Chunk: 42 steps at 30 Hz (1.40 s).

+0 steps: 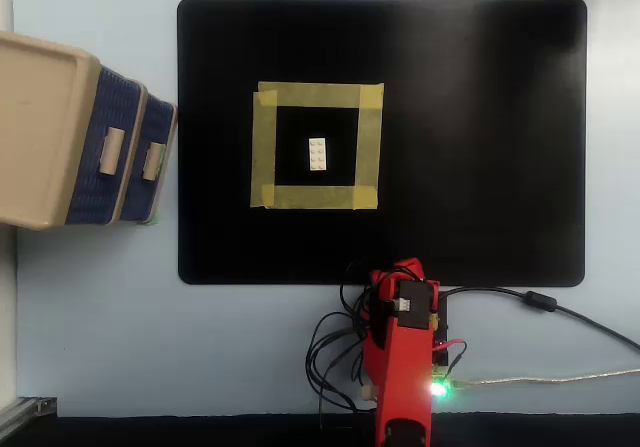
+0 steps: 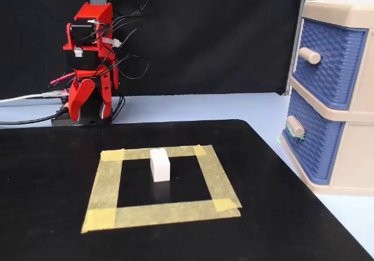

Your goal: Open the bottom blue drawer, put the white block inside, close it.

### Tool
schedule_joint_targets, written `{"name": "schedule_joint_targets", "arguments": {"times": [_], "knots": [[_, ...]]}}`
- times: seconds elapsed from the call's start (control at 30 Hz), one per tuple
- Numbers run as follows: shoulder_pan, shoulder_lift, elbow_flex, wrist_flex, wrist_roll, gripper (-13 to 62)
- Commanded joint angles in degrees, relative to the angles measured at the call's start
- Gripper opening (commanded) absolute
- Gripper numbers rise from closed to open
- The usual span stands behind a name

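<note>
The white block (image 1: 318,154) lies inside a yellow tape square (image 1: 316,146) on the left half of a black mat (image 1: 480,147) in the overhead view. The bottom blue drawer (image 2: 308,146) sits shut in the beige cabinet (image 1: 40,127) at nine o'clock in the overhead view. The red arm (image 1: 400,357) is folded at six o'clock; its end effector's opening cannot be told.

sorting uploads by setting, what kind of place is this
Probably a hobby or lab robot bench: a red arm with loose wires, a black mat with a taped square, and a small drawer cabinet as a prop.
</note>
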Motion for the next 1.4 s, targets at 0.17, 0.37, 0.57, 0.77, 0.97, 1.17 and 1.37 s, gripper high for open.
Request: {"name": "schedule_joint_targets", "arguments": {"times": [0.17,0.37,0.57,0.77,0.97,1.17,1.37], "knots": [[-0.4,2.5,2.2,4.4,0.2,34.4],[0.1,2.6,-1.8,5.9,-0.4,34.0],[-1.1,0.8,-40.1,7.9,-15.7,33.8],[-31.8,-4.8,-48.1,2.0,-50.7,33.6],[-64.2,-12.4,-31.4,-46.7,-101.5,33.6],[-64.5,-26.5,-8.0,-112.3,-103.4,33.6],[-64.5,-54.9,-15.5,-141.8,-103.4,33.7]]}}
